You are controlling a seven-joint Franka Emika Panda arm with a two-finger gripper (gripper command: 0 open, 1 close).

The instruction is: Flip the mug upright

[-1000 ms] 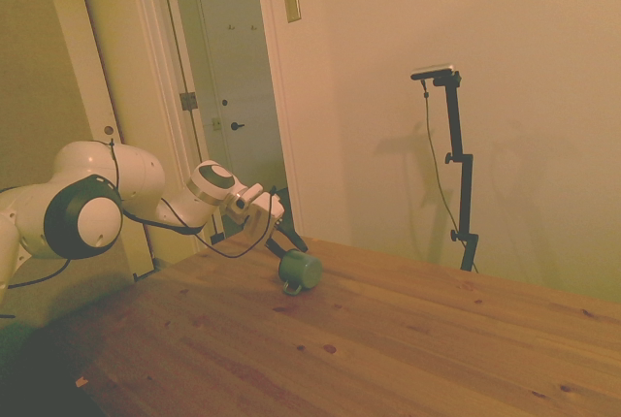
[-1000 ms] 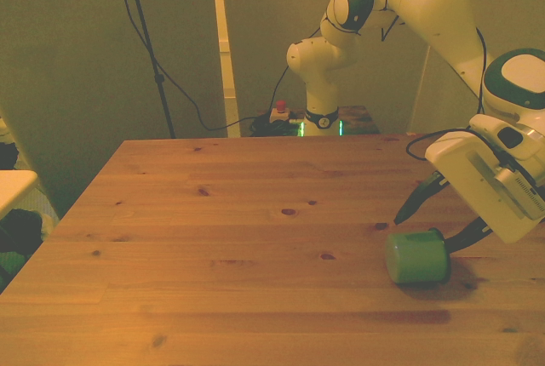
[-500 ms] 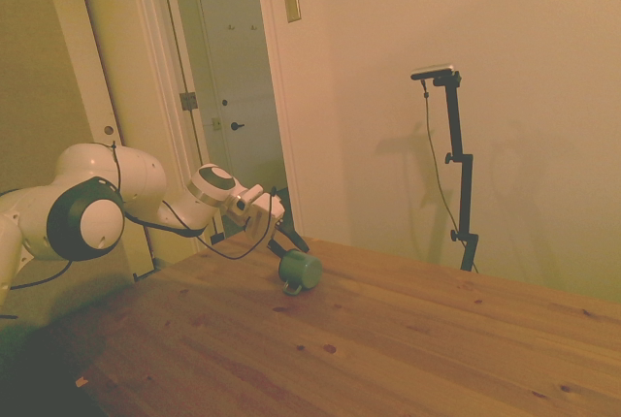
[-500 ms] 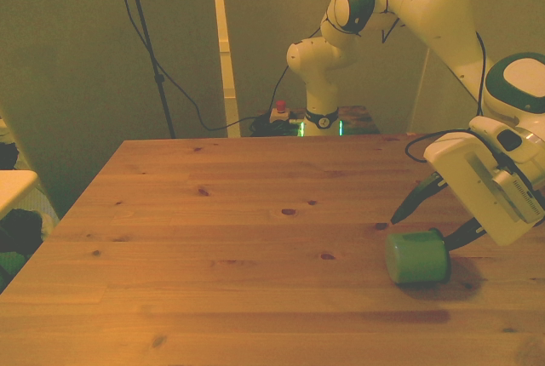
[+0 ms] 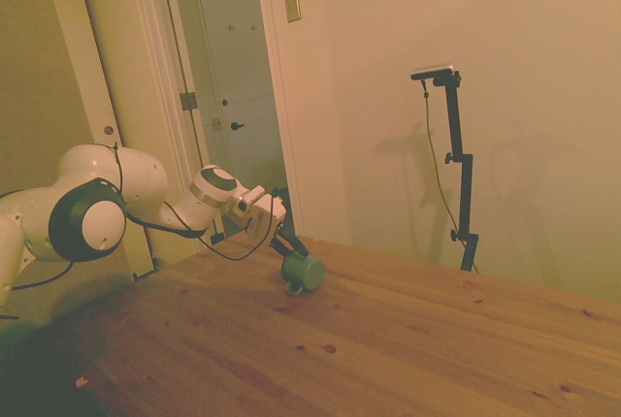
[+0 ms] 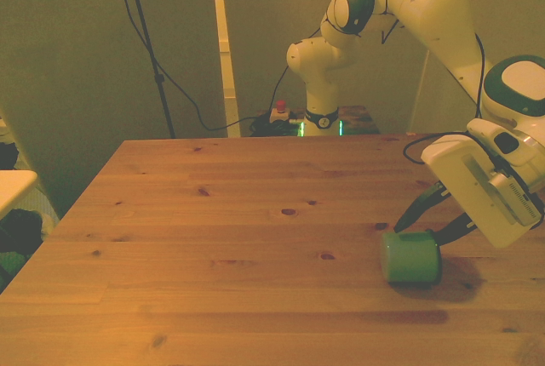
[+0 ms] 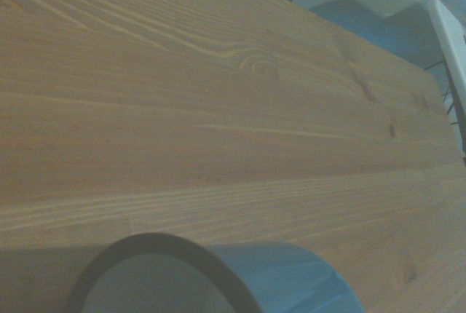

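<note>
The teal-green mug [image 6: 411, 257] lies on its side on the wooden table [image 6: 238, 213], near the front view's right edge. In the side view the mug [image 5: 304, 273] rests close to the table's left end. My gripper [image 6: 420, 231] is open and tilted down just behind the mug, with one dark finger [image 6: 419, 209] on each side of the mug's far end. From the side, the gripper [image 5: 289, 247] meets the mug from the left. The wrist view shows the mug's dark rim [image 7: 156, 249] and teal wall close by, its open end facing the camera. I cannot see the handle.
The table's edge at the front view's right lies just beyond the mug. A white object [image 6: 15, 189] stands off the table at the front view's left. In the side view a wall and a doorway [image 5: 233, 97] stand behind the table.
The gripper has moved slightly sideways at the mug, and its fingers look closer together. The mug has shifted slightly toward the front view's left.
</note>
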